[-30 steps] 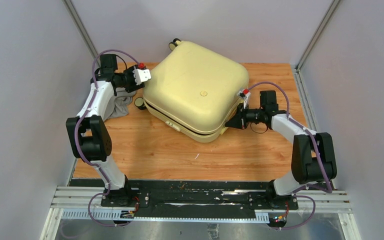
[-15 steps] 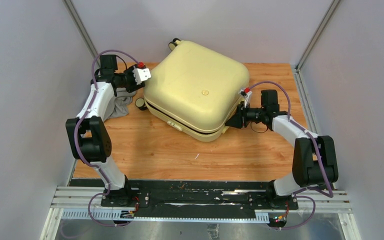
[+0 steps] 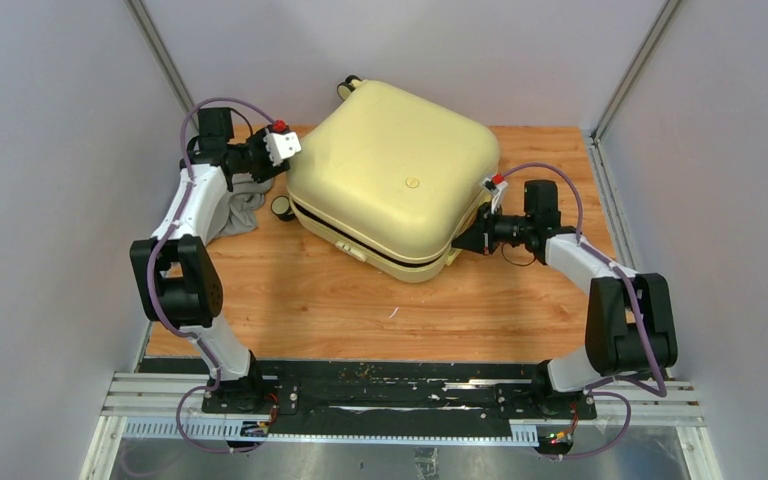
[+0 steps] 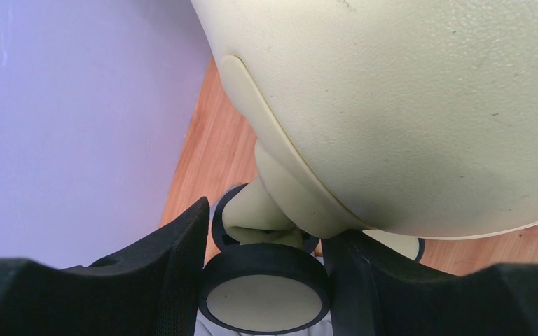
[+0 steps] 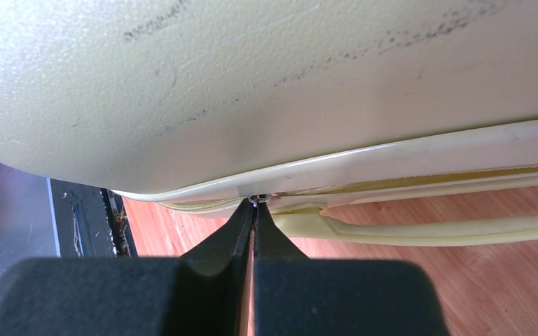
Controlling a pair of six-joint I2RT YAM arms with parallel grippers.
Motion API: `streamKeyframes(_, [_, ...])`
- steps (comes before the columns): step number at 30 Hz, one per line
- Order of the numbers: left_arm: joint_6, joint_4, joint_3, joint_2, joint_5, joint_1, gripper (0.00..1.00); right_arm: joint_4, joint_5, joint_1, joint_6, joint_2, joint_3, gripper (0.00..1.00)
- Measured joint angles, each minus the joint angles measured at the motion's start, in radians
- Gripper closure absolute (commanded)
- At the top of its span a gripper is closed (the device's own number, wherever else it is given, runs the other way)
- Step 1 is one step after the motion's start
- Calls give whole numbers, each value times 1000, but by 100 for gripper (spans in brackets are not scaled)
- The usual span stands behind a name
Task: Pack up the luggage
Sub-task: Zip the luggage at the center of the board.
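Note:
The luggage (image 3: 390, 170), a big pale-yellow hard-shell case, lies closed and skewed on the wooden table. My left gripper (image 3: 288, 168) is at its left rear corner. In the left wrist view that gripper (image 4: 263, 280) is shut on a black-and-cream wheel (image 4: 263, 301) under the shell (image 4: 406, 105), one finger against each side. My right gripper (image 3: 457, 243) is at the right front corner. In the right wrist view its fingertips (image 5: 254, 203) are pinched shut on the small metal zipper pull (image 5: 258, 199) at the seam, just left of the yellow side handle (image 5: 427, 227).
A grey cloth (image 3: 235, 210) lies on the table under my left arm. Another wheel (image 3: 280, 207) shows at the case's left side, and two more (image 3: 348, 90) at the back. Grey walls close in on both sides. A black rail (image 3: 390, 395) runs along the near edge.
The right gripper and wrist have crept slightly away from me along the luggage's right corner. The left wrist has lifted a touch. The luggage has barely shifted.

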Motion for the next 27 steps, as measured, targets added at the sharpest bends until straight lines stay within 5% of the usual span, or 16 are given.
streamKeyframes(9, [-76, 108, -104, -43, -8, 0, 100, -10, 106, 35, 8, -98, -49, 100])
streamKeyframes(21, [-154, 259, -214, -77, -66, -11, 100, -156, 457, 425, 110, -367, -155, 99])
streamKeyframes(24, [-178, 275, -214, -77, -84, -18, 100, -179, 491, 476, 153, -362, -145, 67])
streamKeyframes(27, [-202, 283, -214, -78, -97, -25, 100, -196, 525, 492, 222, -392, -142, 59])
